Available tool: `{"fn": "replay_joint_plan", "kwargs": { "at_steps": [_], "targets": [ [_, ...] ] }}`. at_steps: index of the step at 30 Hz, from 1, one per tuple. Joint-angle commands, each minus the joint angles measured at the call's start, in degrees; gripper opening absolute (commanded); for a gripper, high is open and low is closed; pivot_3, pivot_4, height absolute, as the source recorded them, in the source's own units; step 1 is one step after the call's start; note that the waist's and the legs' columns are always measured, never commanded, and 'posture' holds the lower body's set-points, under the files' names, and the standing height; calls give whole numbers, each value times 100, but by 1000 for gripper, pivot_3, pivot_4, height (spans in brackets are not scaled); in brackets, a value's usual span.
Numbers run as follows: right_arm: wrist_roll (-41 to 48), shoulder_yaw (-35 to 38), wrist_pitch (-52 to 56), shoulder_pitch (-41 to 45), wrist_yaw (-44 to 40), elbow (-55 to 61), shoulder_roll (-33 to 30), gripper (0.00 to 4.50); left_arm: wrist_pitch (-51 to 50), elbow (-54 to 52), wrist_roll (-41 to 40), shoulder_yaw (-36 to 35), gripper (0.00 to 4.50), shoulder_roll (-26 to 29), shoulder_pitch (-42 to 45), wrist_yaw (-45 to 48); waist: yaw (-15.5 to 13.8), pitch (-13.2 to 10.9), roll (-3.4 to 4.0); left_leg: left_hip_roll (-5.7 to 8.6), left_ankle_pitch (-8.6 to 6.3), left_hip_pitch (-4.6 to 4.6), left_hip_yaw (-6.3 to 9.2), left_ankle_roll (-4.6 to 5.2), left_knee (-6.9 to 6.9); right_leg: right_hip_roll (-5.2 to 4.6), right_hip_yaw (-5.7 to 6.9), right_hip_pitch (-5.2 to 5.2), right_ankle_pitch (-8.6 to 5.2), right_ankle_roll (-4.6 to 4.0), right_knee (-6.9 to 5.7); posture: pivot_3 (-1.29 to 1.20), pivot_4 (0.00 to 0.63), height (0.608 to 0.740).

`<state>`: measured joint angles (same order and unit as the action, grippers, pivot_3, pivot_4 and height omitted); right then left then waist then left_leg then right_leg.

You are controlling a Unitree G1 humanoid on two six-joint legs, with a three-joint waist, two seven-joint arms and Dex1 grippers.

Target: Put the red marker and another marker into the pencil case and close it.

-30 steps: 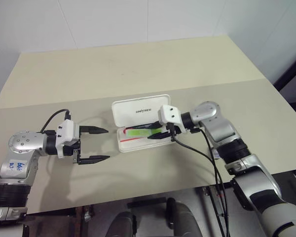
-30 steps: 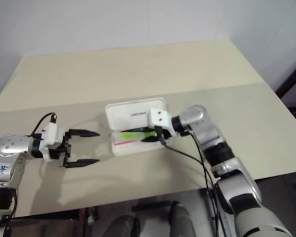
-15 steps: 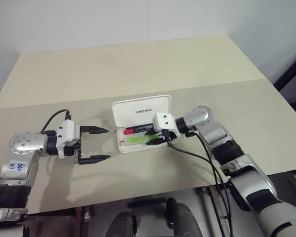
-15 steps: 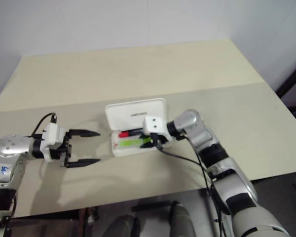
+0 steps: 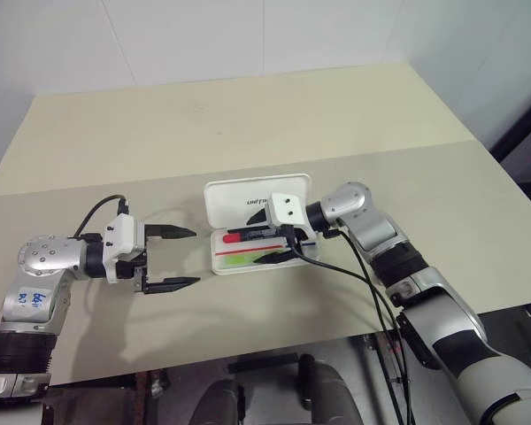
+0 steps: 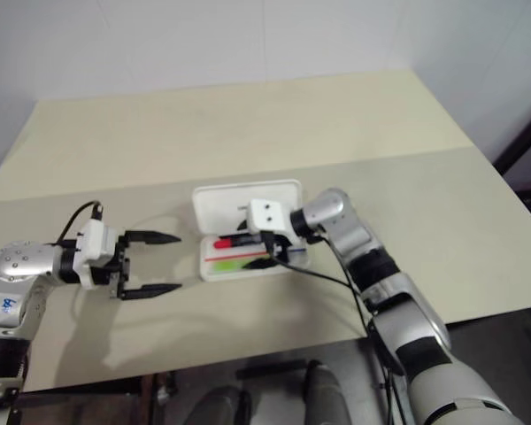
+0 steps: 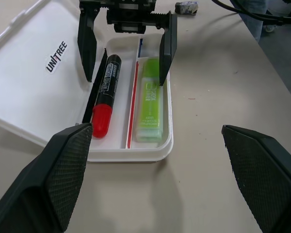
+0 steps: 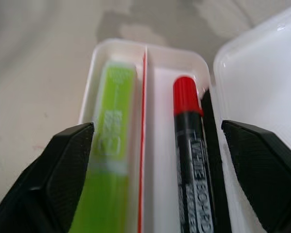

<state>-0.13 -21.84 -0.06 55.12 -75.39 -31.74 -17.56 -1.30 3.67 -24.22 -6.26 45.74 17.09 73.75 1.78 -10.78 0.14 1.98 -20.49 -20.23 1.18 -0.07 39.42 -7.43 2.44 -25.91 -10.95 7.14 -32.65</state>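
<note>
The white pencil case (image 5: 288,263) lies open at mid-table, its lid (image 7: 34,82) with the dark lettering tipped back. The red marker (image 7: 104,94) rests in the compartment next to the lid. Beside it, in the nearer compartment, lies another marker, the lime-green highlighter (image 7: 150,99). My right gripper (image 5: 264,239) hangs open just over the case's right end, one finger on each side of the two markers and holding nothing. In its wrist view both the red marker (image 8: 189,126) and the highlighter (image 8: 111,160) sit between its fingers. Left of the case my left gripper (image 5: 193,257) is open and empty.
A small grey lump (image 7: 186,7) lies on the table beyond the case's far end. A black cable (image 5: 336,266) trails from the right wrist across the table toward the front edge. Bare beige tabletop (image 5: 248,124) stretches behind the case.
My right gripper slid a little left along the case and opened, letting go of the lime-green highlighter, which now lies in the case. The left arm stayed put.
</note>
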Motion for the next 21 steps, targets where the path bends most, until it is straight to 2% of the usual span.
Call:
{"fn": "replay_joint_plan", "kwargs": {
  "at_steps": [1,7,12,16,21],
  "targets": [
    [197,234,93,95,-46,338,-76,4487,60,-20,11,-13,4500,-21,102,-10,-1,0,0,0,0,0,0,0,0,0,0,0,0,0,0,0,150,740],
    [674,517,763,-92,-260,1091,-365,4487,90,99,33,105,4500,-88,241,50,-12,0,0,0,0,-1,-2,0,0,0,0,-4,0,0,-4,0,150,740],
    [1184,830,1418,-655,-445,2164,-960,4487,133,227,50,235,4500,-183,395,110,-40,1,-2,1,-4,-5,-3,6,0,-2,2,-4,0,0,-1,0,150,740],
    [1605,1287,1983,-1391,-211,3142,-1488,4487,144,278,65,359,4500,-342,519,117,-83,0,-3,3,-8,-7,-8,12,0,-4,6,-4,0,0,4,0,150,740],
    [2047,2372,2884,-2812,717,4534,-2063,4487,66,244,12,569,4500,-674,647,89,-163,1,-5,0,-10,-5,-17,12,0,-3,6,-4,0,1,7,0,150,740]
  ]
}}
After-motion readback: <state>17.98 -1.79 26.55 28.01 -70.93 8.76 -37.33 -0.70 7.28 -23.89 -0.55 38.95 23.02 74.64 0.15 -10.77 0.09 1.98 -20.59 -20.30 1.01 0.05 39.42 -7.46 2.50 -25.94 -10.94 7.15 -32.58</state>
